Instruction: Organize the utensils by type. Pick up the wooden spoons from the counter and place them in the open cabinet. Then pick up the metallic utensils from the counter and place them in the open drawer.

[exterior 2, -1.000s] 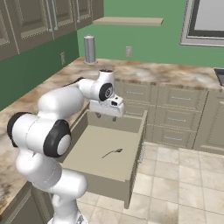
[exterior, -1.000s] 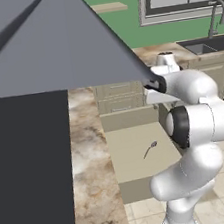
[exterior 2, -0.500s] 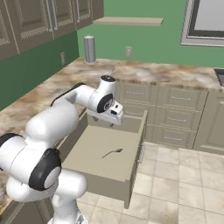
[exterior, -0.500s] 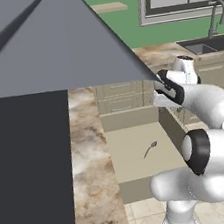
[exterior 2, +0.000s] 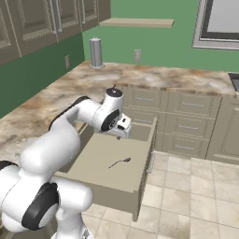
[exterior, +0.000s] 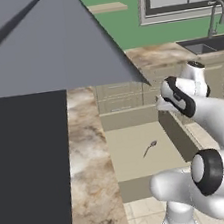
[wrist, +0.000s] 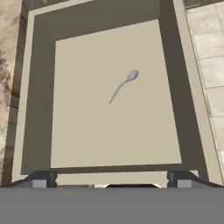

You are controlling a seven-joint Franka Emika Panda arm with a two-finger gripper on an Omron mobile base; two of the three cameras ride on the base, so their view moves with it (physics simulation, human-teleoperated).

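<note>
The table, a beige-and-brown marbled stone top, is running along the wall and round the corner, and the open drawer is standing pulled out from the beige lower fronts beneath its front edge. The white arm is reaching out over the drawer's back part, with the claw hanging above the drawer floor near the back wall.

The claw is spread wide and is gripping nothing; in the hand view its two dark tips are sitting far apart at the bottom, with the rim of a drawer wall between them.

One metallic utensil, the all-grey metal spoon, is lying flat on the drawer floor, roughly central and a little toward the front right corner, clear of every wall.

By the look of it, one delivery is done and the empty claw is due to leave. To do that well, the arm should be rising straight up first, clearing the drawer's back and side walls before swinging toward the table, so that nothing knocks the drawer or disturbs the spoon.
</note>
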